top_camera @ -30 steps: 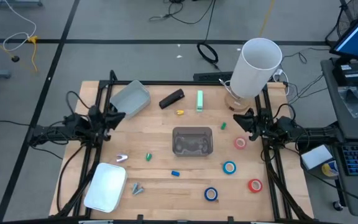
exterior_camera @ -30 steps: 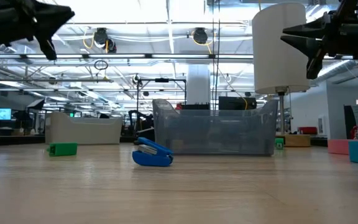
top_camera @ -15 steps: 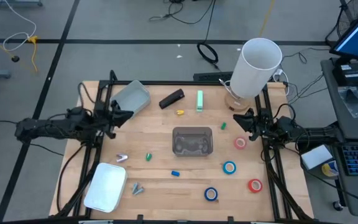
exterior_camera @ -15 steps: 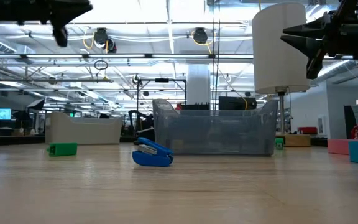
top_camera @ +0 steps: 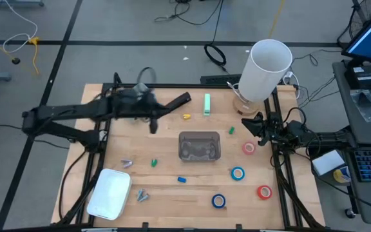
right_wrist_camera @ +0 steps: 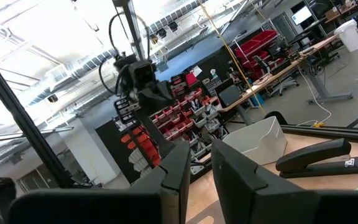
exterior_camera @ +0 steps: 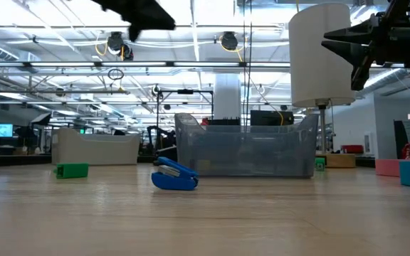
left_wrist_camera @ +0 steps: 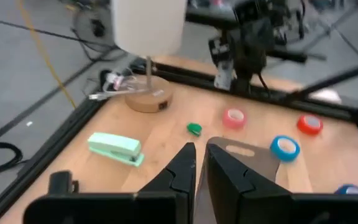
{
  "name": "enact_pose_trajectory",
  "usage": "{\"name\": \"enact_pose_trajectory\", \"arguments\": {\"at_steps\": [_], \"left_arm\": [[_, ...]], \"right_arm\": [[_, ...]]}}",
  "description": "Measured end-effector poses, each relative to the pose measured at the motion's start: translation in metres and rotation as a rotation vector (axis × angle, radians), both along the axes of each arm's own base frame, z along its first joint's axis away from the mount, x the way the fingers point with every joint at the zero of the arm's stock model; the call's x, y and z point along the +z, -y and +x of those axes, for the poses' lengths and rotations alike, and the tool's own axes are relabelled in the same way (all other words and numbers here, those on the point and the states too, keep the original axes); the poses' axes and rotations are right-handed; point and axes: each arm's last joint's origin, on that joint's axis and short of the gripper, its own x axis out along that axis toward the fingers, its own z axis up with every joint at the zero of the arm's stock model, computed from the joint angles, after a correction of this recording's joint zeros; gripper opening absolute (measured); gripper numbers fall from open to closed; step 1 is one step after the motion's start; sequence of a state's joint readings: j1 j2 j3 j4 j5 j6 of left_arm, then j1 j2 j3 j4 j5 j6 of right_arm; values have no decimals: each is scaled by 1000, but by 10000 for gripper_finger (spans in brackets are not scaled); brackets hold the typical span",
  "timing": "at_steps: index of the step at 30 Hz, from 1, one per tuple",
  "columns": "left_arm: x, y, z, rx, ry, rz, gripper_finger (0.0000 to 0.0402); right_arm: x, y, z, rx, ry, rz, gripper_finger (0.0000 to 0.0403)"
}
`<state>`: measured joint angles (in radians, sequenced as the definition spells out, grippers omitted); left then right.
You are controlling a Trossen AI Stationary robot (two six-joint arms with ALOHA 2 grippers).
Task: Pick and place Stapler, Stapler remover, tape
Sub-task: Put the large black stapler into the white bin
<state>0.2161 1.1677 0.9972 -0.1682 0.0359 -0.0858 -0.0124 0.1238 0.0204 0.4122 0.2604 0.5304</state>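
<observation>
Overhead, the left tool (top_camera: 153, 122) reaches over the wooden bench (top_camera: 166, 193), its fingers nearly closed and holding nothing. Just beyond its tip lies a black stapler (top_camera: 178, 102), with a mint green stapler (top_camera: 207, 104) a little farther. A clear bin (top_camera: 199, 146) sits nearby toward the bench's middle. The right tool (top_camera: 255, 124) hovers at the right edge, also narrowed and empty. The tape rolls lie near it: pinkish red (top_camera: 248, 148) closest, then blue (top_camera: 237, 173), red (top_camera: 264, 191) and another blue (top_camera: 219, 201).
</observation>
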Motion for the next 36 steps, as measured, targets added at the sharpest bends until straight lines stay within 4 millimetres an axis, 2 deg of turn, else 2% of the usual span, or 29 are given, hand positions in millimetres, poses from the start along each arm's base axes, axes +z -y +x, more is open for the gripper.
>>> {"name": "enact_pose_trajectory", "arguments": {"at_steps": [5,9,16,22,24,28,36], "left_arm": [[-1,-31,30,-46,-57,-8,37],[-14,-67,42,10,-174,-109,37],[-57,-133,55,113,-304,-341,37],[-92,-177,60,166,-344,-476,37],[-98,-188,60,179,-352,-492,37],[-99,-202,58,188,-328,-452,37],[-95,-210,59,184,-279,-379,37]], "right_arm": [[0,0,0,0,0,0,59],[0,0,0,0,-3,0,59],[-1,0,0,0,-6,0,59],[-1,0,0,0,-6,0,59],[-1,0,0,0,-6,0,59],[-1,0,0,0,-6,0,59],[-1,0,0,0,-6,0,59]]}}
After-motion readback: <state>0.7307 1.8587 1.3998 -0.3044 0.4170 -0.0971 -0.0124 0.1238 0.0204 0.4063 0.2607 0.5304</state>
